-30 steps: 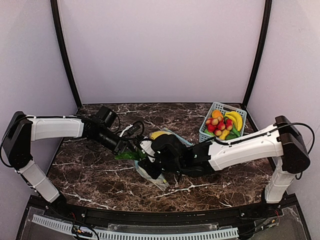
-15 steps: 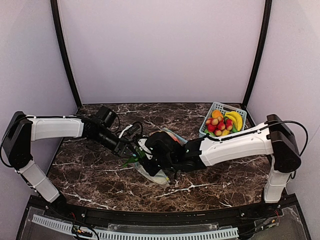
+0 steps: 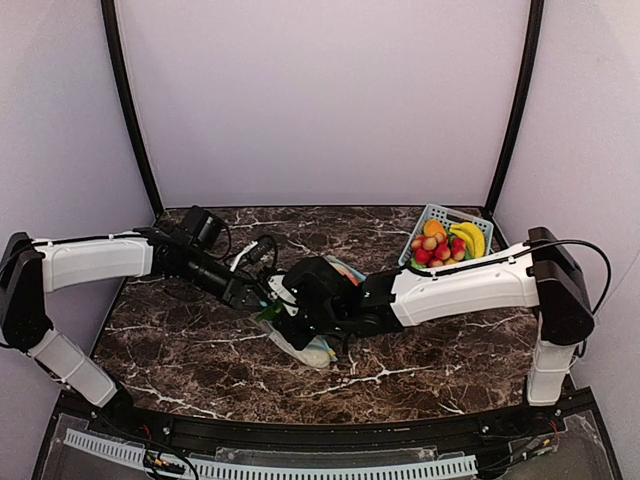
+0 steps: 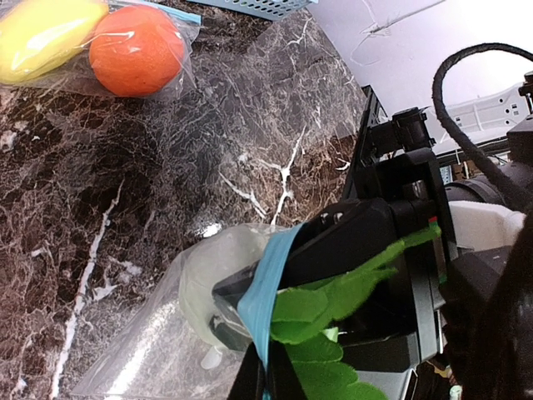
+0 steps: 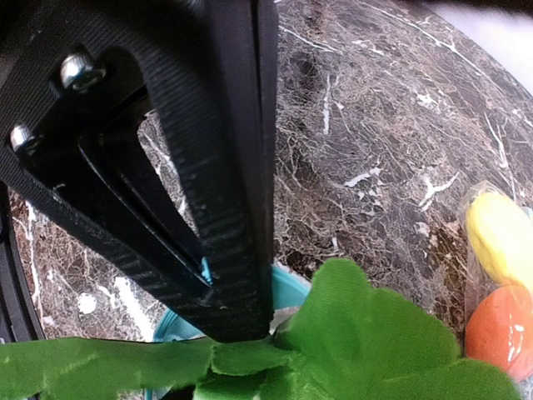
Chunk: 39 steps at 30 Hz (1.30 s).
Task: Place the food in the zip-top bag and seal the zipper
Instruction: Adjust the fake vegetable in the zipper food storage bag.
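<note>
The step in hand looks like feeding the green piece (image 4: 333,304) through the mouth of the zip-top bag (image 4: 141,358). The bag lies near the middle of the surface (image 3: 180,340), and the basket (image 3: 437,209) of toy food stands well apart toward 2 o'clock. The left tool (image 3: 255,297) is pressed together on the bag's blue zipper strip (image 4: 268,279) and lifts that lip off the surface. The white oblong (image 4: 212,271) sits inside, just behind the strip. The right tool (image 3: 288,318) meets the mouth from the 3 o'clock side, with the leafy green piece lying against its fingers and right over the strip. Whether it pinches the leaves or only pushes them I cannot tell, since its own wrist view shows just one finger clearly. The yellow oblong (image 4: 42,33) and the orange-red ball (image 4: 137,50) lie side by side under clear plastic toward 1 o'clock of the mouth; I cannot tell if that is the same bag. To do this well, the left tool should hold the lip high so the mouth gapes. The right tool should drive the piece in low, under the raised strip, deep enough that no leaf lies across the zipper track, where floppy leaves would likely block the seal. It should let go only once the piece rests beside the white oblong, then back straight out along its entry line so nothing is dragged out with it.
</note>
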Motion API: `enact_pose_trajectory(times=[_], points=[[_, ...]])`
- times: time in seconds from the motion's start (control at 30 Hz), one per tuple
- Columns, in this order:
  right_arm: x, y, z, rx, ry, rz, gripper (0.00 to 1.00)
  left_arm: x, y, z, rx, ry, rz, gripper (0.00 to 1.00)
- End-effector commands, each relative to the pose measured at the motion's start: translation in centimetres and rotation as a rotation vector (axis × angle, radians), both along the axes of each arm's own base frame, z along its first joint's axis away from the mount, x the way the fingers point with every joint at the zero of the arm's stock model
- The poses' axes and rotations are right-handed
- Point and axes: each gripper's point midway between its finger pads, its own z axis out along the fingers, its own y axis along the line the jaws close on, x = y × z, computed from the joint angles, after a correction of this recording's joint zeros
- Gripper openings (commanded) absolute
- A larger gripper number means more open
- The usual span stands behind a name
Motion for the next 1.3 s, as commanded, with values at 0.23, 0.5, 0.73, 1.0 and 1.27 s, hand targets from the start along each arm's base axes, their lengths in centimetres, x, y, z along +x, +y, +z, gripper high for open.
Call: enact_pose_trajectory(times=[0.23,0.5,0.73,1.0,1.27], points=[[-2.4,-3.5,-3.7,-0.157,0.163,0.093,0.33,0.5,-0.1,3.2,-0.075,-0.136,0.004,0.01],[-3.5,-3.7,3.7,0.001,0.165,0.150,0.56,1.3,0.5,0.6,0.029,-0.100,0.036,0.01],[-2.3,-5.0,7.4,0.066,0.073,0.079,0.82,1.2,0.4,0.2,0.035,-0.077,0.031,0.01],[0.9,-3.9,8.4,0.123,-0.078,0.003,0.91,1.1,0.3,0.2,0.028,-0.068,0.024,0.01],[1.3,0.1,8.1,0.123,-0.151,0.090,0.92,1.1,0.3,0.1,0.034,-0.069,0.027,0.01]])
